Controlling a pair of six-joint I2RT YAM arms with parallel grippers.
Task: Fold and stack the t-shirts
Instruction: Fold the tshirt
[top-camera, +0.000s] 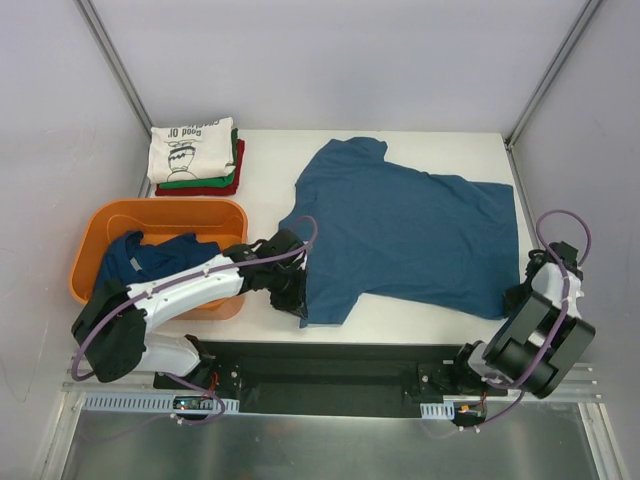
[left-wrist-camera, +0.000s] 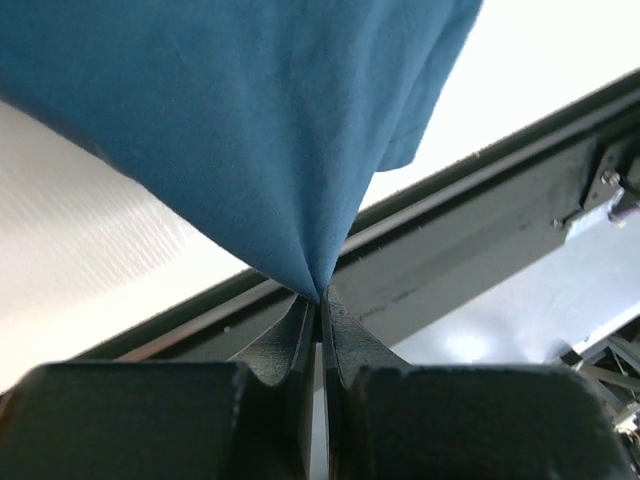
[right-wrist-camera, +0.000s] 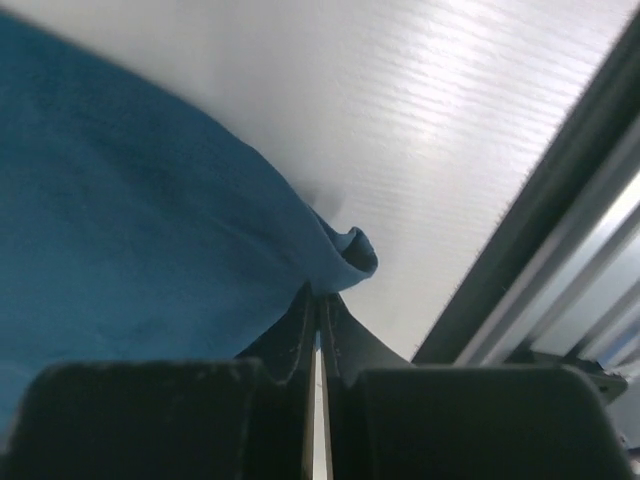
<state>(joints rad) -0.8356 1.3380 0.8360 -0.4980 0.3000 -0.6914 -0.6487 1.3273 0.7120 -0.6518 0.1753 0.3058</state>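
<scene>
A dark blue t-shirt (top-camera: 400, 235) lies spread on the white table. My left gripper (top-camera: 298, 296) is shut on its near left edge, and the cloth (left-wrist-camera: 270, 130) rises in a peak from the closed fingertips (left-wrist-camera: 321, 298). My right gripper (top-camera: 523, 290) is shut on the shirt's near right corner, where the hem (right-wrist-camera: 345, 255) curls over the fingertips (right-wrist-camera: 318, 292). Another dark blue shirt (top-camera: 150, 256) lies crumpled in the orange tub (top-camera: 100, 225). A folded stack with the cream printed shirt (top-camera: 192, 148) on top of green and red ones (top-camera: 205, 184) sits at the back left.
The black rail (top-camera: 330, 365) runs along the table's near edge between the arm bases. Grey walls enclose the table on three sides. The orange tub stands just behind my left arm.
</scene>
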